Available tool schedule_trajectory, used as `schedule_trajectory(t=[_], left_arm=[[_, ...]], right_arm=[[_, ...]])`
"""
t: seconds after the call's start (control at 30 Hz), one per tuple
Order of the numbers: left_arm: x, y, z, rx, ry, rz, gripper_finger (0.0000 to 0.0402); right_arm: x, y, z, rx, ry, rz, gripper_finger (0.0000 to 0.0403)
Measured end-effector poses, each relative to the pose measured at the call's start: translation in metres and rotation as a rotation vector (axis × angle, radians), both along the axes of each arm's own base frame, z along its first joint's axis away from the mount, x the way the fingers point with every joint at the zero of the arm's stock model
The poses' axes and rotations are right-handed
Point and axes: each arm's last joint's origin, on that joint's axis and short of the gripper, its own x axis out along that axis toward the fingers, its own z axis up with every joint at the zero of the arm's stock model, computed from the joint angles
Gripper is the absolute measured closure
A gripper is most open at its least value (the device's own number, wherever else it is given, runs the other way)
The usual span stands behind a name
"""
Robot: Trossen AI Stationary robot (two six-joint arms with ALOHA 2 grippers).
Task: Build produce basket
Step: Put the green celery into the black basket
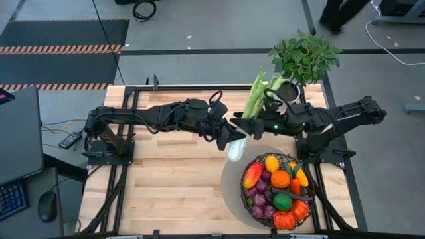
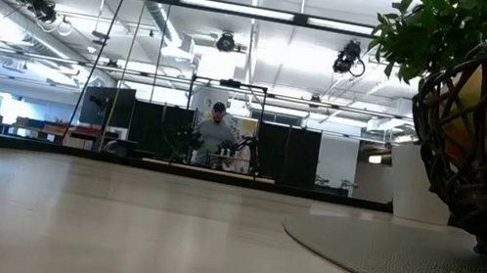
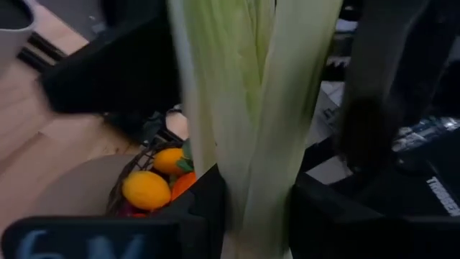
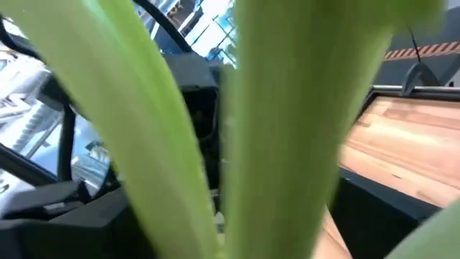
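While the left pincer (image 1: 234,136) clamps the leek (image 1: 255,99), the right pincer (image 1: 257,125) gapes wide around it.

From my station I see a grey concrete floor (image 1: 219,26) around the bench, with striped hazard tape (image 1: 63,48) at ten o'clock. Across the hall, bright ceiling lights (image 2: 238,51) glare over dark panels (image 2: 309,158), and a person (image 2: 215,135) sits at twelve o'clock.
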Motion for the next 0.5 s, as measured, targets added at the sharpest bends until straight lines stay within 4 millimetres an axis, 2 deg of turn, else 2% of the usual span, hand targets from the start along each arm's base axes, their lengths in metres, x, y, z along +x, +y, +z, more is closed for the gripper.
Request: schedule_trajectory(t=[0.17, 0.37, 0.5], left_arm=[[-0.001, 0.005, -0.004, 0.018, 0.038, 0.038, 0.0258], [-0.001, 0.009, -0.004, 0.042, 0.047, 0.042, 0.0187], [-0.001, 0.013, -0.005, 0.041, 0.05, 0.048, 0.0155]], right_arm=[[-0.005, -0.002, 0.002, -0.006, 0.0, -0.023, 0.0115], [-0.009, -0.003, 0.003, -0.031, 0.017, -0.019, 0.0222], [-0.009, -0.003, 0.003, -0.059, 0.022, -0.012, 0.0293]])
